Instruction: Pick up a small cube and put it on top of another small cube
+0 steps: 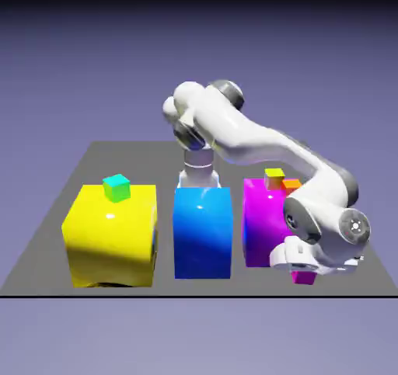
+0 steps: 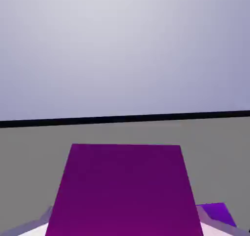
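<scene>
Because the small magenta cube (image 2: 126,191) sits squarely between the fingertips of the gripper (image 2: 125,225), pinched near the worktop's (image 1: 225,288) front edge, lifting should come next.

Exterior view: can't see top of small magenta cube (image 1: 304,278), tucked under hand (image 1: 311,257); can't see far-right part of large magenta block (image 1: 263,226) or all of orange cube (image 1: 291,185), behind arm (image 1: 253,139); hand view: cuts off small magenta cube at bottom; half-hides purple thing (image 2: 220,212) behind finger (image 2: 215,229).
</scene>
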